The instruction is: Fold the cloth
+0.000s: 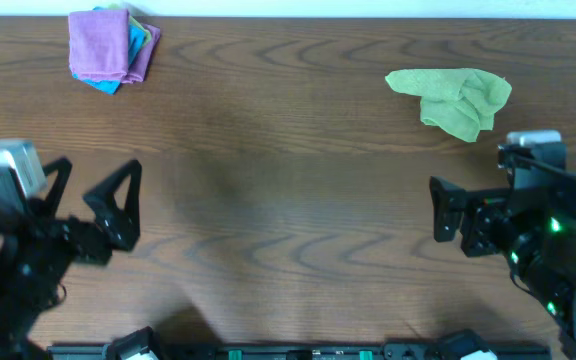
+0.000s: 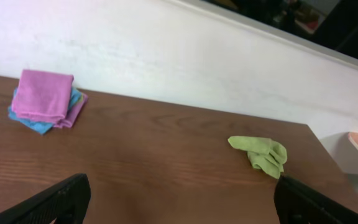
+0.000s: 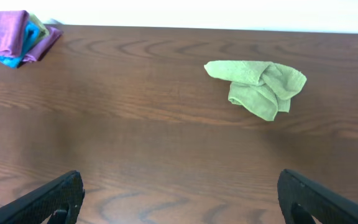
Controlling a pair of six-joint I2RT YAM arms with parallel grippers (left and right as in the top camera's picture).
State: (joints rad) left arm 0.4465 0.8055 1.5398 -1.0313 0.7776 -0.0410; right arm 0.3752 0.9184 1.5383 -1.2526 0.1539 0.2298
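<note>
Cloth of pinkish-purple microfibre (image 1: 103, 45), folded square, lies at the far left of the brown wooden table (image 1: 288, 200) atop a bright blue cloth (image 2: 30, 123), a crumpled lime-green cloth (image 1: 453, 100) far right, while left gripper (image 2: 182, 186) and right gripper (image 3: 180, 180) hover near, both released, empty.

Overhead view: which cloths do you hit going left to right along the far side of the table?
folded pinkish-purple microfibre cloth → crumpled lime-green cloth. The bright blue cloth is left out: it lies under the purple one and peeks out at its edges, so it has no separate place in the order.
</note>
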